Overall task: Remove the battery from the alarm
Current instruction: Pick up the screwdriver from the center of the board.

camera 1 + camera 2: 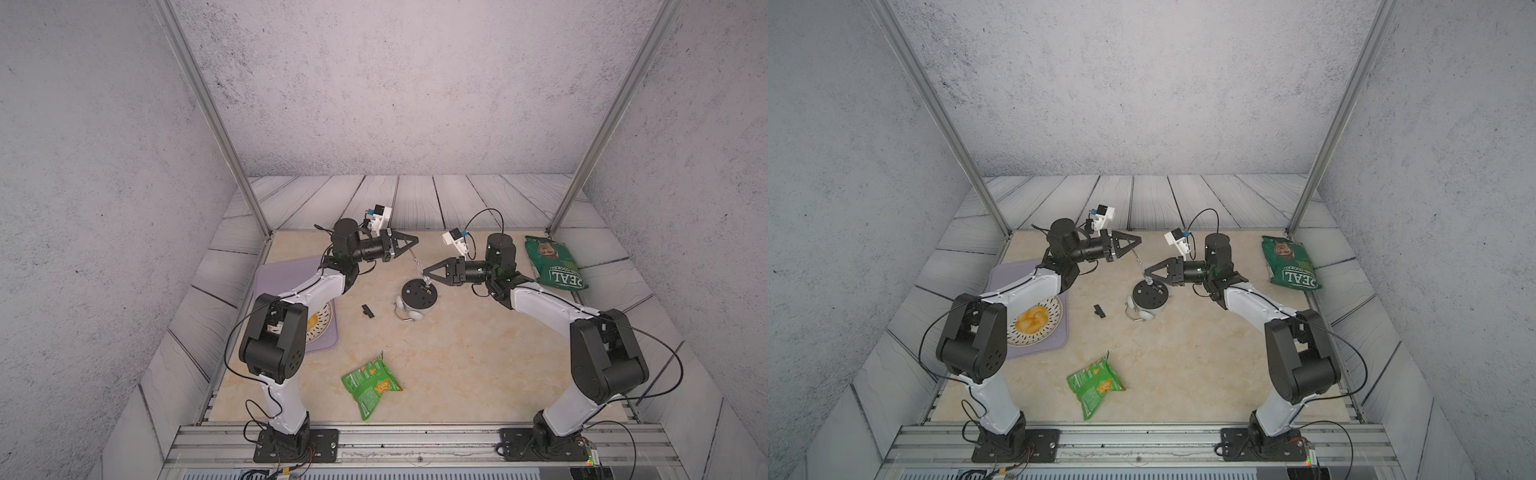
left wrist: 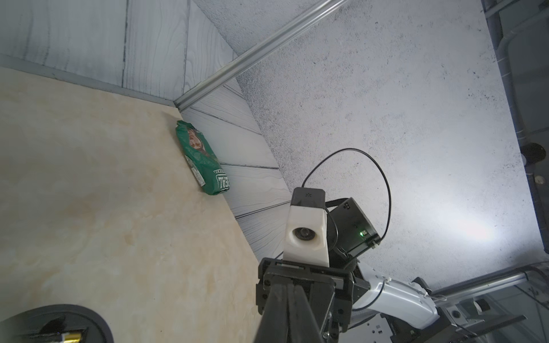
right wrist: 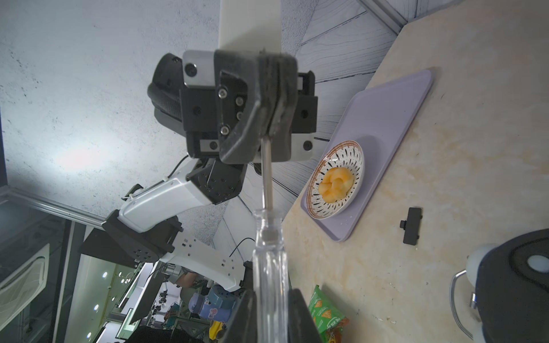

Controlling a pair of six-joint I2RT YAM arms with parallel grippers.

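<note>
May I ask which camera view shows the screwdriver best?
Right wrist view: the screwdriver shows large, clear handle in the right gripper, metal shaft pinched by the left gripper. Both top views show only a thin sliver; the left wrist view shows none of it.

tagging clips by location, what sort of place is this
Probably a robot test cell in a lab: aluminium frame, printed wall panels, and two arms bolted to a rail.

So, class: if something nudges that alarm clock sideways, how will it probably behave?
Lying face down, black back up, the alarm clock probably slides rather than tips. Its rounded bells sticking out one side might make it pivot.
</note>
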